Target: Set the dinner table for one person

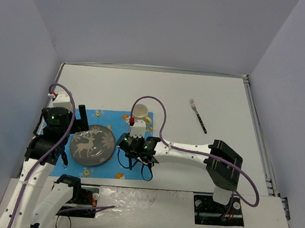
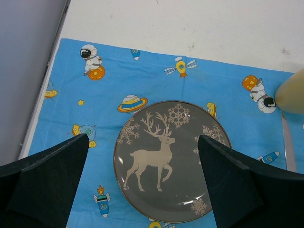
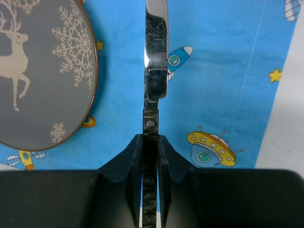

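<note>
— Where do we find the dinner table?
— It fills the middle of the top view, white, with a blue space-print placemat at its lower left. A reindeer plate lies on that mat.
— And the right gripper?
— We see it pinching the dark handle of a table knife. The blade runs up the frame, just right of the plate's rim. We cannot tell whether it touches the cloth.
— The left gripper?
— Spread wide above the plate.
— What else do we see?
— A cream cup stands at the mat's upper right corner. A fork lies well apart, right of centre.
</note>
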Robot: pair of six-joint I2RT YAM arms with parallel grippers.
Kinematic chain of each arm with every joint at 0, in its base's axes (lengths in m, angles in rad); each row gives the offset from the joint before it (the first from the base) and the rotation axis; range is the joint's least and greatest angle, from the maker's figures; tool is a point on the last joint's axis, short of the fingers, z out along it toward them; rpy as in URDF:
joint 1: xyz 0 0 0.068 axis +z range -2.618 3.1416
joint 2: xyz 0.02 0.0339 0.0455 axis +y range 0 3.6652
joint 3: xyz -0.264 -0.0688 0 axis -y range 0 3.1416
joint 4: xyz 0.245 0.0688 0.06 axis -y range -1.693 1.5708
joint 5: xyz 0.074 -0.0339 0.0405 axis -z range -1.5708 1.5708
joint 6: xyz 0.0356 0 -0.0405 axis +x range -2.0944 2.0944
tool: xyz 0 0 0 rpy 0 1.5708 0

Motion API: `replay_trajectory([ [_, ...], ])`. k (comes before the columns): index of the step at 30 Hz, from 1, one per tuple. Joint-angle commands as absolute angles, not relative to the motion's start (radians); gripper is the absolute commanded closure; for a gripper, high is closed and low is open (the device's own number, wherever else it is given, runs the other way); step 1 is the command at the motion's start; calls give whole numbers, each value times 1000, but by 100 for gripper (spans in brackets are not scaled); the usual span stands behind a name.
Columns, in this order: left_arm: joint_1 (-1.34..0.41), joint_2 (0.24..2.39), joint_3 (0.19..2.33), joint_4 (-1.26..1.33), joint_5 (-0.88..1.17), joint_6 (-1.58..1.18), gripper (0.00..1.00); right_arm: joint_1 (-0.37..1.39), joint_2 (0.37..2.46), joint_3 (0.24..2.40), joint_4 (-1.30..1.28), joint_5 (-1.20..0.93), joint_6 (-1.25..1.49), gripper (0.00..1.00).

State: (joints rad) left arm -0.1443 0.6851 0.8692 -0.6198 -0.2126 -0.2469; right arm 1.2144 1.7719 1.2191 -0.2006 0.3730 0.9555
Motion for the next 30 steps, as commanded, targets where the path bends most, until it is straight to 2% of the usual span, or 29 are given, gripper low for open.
replay_trajectory([
  [1, -140, 680, 896, -586, -232, -263, 3, 1217, 1797, 1301, -226, 414, 1058, 100],
  [19, -143, 655, 893, -591, -227, -264, 3, 1167, 1925, 1347, -287, 355, 1093, 100],
  [27, -143, 654, 893, -592, -230, -264, 3, 1144, 1970, 1359, -285, 295, 1083, 93],
  [30, -144, 656, 894, -592, -230, -264, 3, 1136, 1976, 1355, -285, 274, 1082, 87],
])
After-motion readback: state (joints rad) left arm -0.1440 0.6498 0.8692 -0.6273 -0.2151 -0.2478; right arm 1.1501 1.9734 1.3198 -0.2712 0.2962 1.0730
